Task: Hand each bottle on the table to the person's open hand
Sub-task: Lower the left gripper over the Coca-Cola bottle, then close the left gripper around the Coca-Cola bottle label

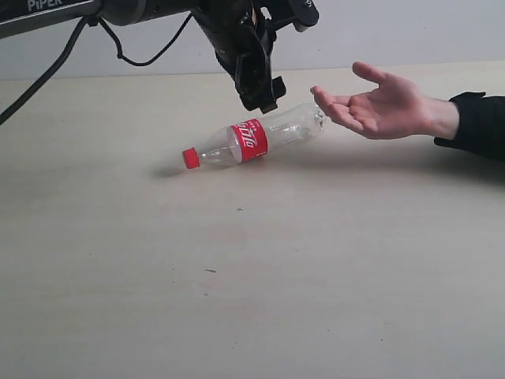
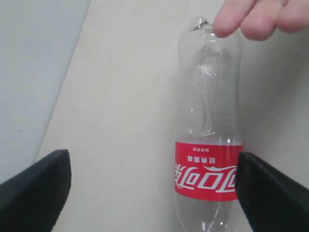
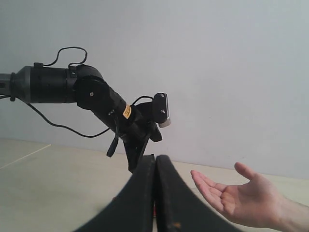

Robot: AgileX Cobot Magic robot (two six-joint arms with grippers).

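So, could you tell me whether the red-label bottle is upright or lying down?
Lying down: the bottle sits lengthwise, red cap pointing away from the person's hand, base next to it.

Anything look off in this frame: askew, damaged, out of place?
Yes. The bottle is on its side, with its base only at the fingertips of the hand, not in the palm. The left gripper hangs above it, jaws wide apart, not holding it. The bottle's clear body also looks dented.

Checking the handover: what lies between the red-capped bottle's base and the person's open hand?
Nothing: the left wrist view shows fingertips of the open hand seemingly touching the base of the bottle.
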